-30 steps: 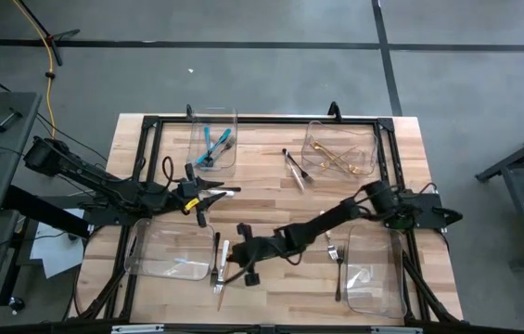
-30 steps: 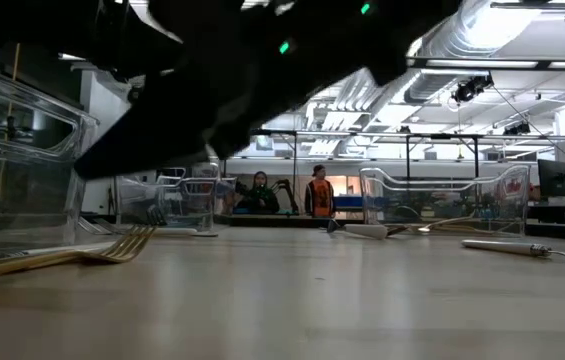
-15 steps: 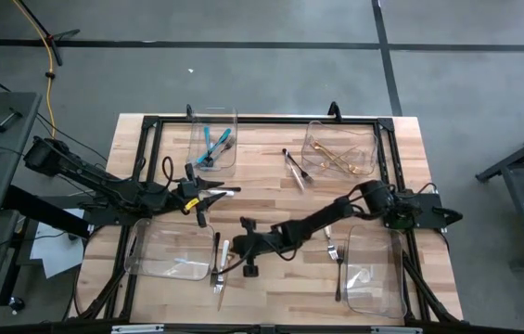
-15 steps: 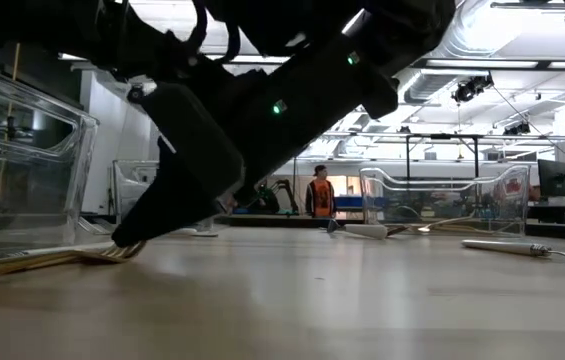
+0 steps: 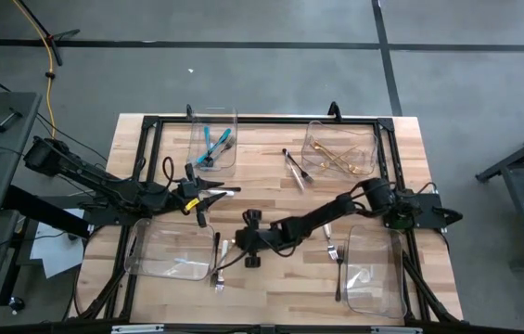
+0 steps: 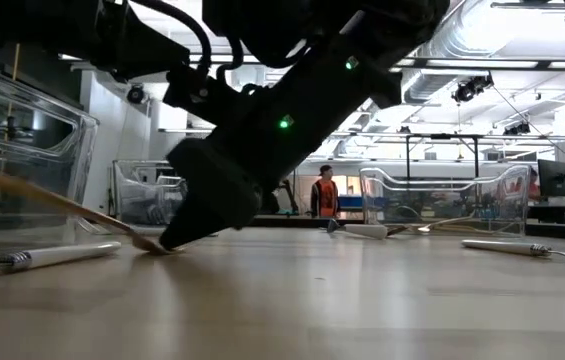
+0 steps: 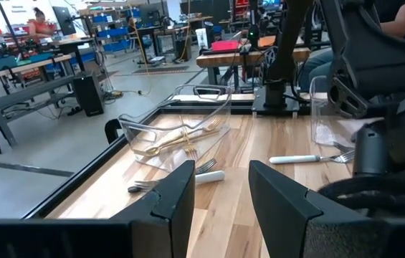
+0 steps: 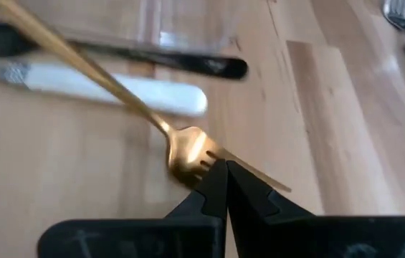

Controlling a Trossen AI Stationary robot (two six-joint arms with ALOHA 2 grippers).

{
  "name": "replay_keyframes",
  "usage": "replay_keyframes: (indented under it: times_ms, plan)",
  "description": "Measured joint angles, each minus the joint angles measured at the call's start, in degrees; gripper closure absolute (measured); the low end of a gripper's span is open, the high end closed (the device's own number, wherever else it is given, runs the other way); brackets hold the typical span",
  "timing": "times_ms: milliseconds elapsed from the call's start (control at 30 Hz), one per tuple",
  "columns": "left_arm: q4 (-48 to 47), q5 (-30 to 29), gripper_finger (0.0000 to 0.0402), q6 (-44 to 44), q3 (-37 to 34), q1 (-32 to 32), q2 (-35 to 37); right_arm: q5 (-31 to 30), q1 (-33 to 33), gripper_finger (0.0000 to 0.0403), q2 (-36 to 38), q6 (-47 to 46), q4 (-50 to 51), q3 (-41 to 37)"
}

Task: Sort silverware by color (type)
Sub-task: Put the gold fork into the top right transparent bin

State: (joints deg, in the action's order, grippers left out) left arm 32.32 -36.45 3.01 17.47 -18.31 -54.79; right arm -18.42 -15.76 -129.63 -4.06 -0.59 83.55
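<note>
right gripper (image 8: 225,172) is low at mid-table, fingers pinching the tines of a gold fork (image 8: 180,154) whose handle tilts up beside a white fork (image 8: 116,89). lift it straight and slow, since the tip grip may slip. left gripper (image 7: 220,186) waits at the left, fingers spread, empty. the right wrist and low views show the pinch; the high view shows the far-right gold bin (image 5: 340,148).

- A grey concrete floor (image 5: 271,79) surrounds the wooden worktop (image 5: 271,190), crossed by dark seam lines.
- Beyond the right end effector (image 6: 177,238), ceiling ducts (image 6: 502,25) and strip lights hang overhead.
- A person in orange (image 6: 324,193) stands behind it, among workbenches.
</note>
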Motion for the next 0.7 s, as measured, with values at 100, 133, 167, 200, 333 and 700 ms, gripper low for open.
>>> replay_keyframes:
  times_ms: [100, 133, 167, 200, 333, 700]
  plan:
    - [0.0, 0.0, 0.0275, 0.0, 0.0, 0.0, 0.0, -1.0, 0.4, 0.0403, 0.9, 0.0, 4.4, 0.0]
    - [0.0, 0.0, 0.0275, 0.0, 0.0, 0.0, 0.0, -1.6, 0.6, 0.0403, 1.1, 0.2, 5.7, 0.0]
    - [0.0, 0.0, 0.0275, 0.0, 0.0, 0.0, 0.0, -2.2, 0.8, 0.0403, 1.1, 0.4, 6.8, 0.1]
    - [0.0, 0.0, 0.0275, 0.0, 0.0, 0.0, 0.0, -3.0, 0.9, 0.0403, 1.1, 0.7, 7.8, 0.1]
    - [-0.1, 0.0, 0.0275, -0.3, 0.0, 0.0, 0.0, -4.5, 1.8, 0.0403, 1.2, 2.2, 13.0, 0.2]
    - [-1.3, 0.0, 0.0275, -1.3, 0.0, 0.0, 0.0, -10.3, 4.8, 0.0403, 4.6, 5.8, 30.4, -0.1]
